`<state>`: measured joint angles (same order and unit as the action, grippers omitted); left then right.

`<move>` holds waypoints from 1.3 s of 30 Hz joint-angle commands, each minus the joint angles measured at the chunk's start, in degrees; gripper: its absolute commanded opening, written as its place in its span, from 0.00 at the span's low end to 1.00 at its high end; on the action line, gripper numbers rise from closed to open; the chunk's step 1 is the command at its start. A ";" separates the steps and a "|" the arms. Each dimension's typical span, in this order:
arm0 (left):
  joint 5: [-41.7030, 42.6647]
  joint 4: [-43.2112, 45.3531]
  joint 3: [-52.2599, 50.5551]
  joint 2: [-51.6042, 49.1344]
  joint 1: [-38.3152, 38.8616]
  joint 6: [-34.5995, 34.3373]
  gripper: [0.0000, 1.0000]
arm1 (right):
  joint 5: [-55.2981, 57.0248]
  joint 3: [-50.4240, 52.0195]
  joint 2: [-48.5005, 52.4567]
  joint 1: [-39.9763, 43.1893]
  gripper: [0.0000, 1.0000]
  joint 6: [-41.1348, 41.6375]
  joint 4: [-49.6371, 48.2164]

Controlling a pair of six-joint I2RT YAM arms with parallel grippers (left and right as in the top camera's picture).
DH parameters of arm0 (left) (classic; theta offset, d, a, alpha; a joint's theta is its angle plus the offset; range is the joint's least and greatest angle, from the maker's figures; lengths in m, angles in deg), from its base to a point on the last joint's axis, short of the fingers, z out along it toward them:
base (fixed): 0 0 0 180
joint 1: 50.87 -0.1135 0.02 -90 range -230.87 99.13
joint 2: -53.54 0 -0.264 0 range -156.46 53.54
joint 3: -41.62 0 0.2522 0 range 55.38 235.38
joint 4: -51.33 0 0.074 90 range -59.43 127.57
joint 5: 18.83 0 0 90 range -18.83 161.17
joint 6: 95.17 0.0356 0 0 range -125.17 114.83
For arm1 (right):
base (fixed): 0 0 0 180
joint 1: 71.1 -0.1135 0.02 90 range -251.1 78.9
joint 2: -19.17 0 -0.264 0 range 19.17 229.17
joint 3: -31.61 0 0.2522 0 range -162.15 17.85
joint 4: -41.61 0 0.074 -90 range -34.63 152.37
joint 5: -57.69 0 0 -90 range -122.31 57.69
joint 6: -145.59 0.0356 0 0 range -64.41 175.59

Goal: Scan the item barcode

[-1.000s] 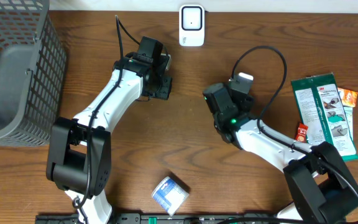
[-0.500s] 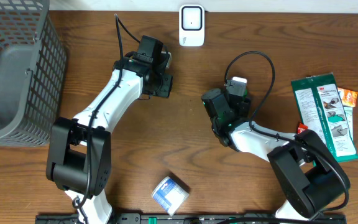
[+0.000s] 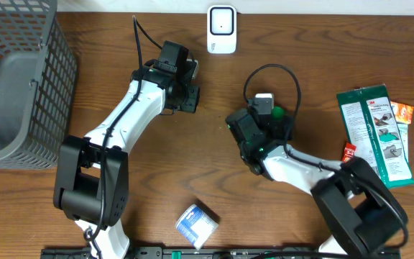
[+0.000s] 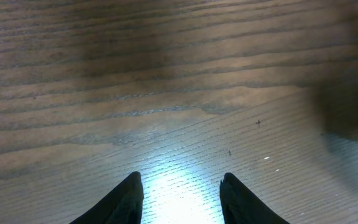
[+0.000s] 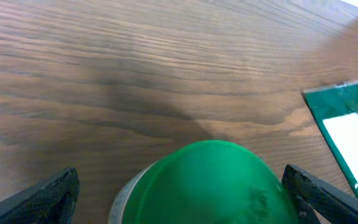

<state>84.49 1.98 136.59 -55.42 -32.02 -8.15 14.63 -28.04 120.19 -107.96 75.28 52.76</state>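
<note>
Right gripper (image 5: 182, 186) (jaws spread wide) straddles the green-capped item (image 5: 210, 174).

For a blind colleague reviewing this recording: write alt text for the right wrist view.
A green dome-topped object fills the bottom centre, between the wide-open dark fingers of the right gripper, seen from close above. Beneath it is a brown wood-grain table, and the corner of a green and white package shows at the right edge.
</note>
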 commanded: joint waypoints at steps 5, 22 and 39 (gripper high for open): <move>-0.55 0.11 0.11 1.49 -0.13 0.37 0.43 | -4.74 0.24 -6.36 -1.55 0.99 -0.09 3.19; -0.33 -4.22 4.07 1.49 3.17 2.49 0.57 | -36.17 -0.39 -43.56 22.08 0.99 1.53 22.60; -2.43 -2.25 14.60 1.27 23.89 8.74 0.86 | -57.18 -0.39 -39.12 55.49 0.99 4.02 33.46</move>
<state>83.83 -0.10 150.88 -54.99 -7.93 -1.29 -32.23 -28.15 78.85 -56.56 78.20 86.07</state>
